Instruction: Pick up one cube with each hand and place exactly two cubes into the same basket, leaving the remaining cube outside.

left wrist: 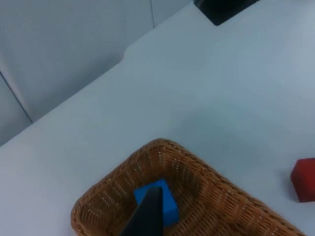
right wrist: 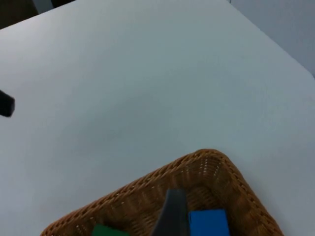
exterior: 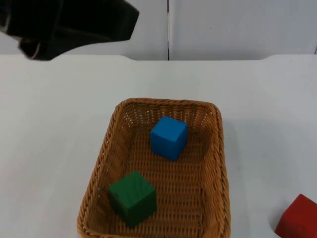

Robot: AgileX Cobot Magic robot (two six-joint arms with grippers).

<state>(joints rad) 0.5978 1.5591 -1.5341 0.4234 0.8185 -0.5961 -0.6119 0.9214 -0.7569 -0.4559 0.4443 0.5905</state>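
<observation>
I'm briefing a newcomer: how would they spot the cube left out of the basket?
Start at the brown wicker basket on the white table top. A blue cube and a green cube lie inside it. The red cube sits alone on the table, outside the basket's right rim.

The scene is lit brightly and evenly from above, and the white table [exterior: 59, 124] is rendered almost without texture. Soft, short shadows are cast inside the basket [exterior: 218, 163] beneath the blue cube [exterior: 169, 137] and the green cube [exterior: 132, 198]; a faint shadow is seen beside the red cube [exterior: 298, 219]. No hard glare is visible, though the table is washed pale bluish in both wrist views. The left arm [exterior: 64, 25] is shown dark and out of focus in the top view. In the wrist views the near fingertips [left wrist: 146, 216] are blurred, and the weave of the basket is rendered softly.
</observation>
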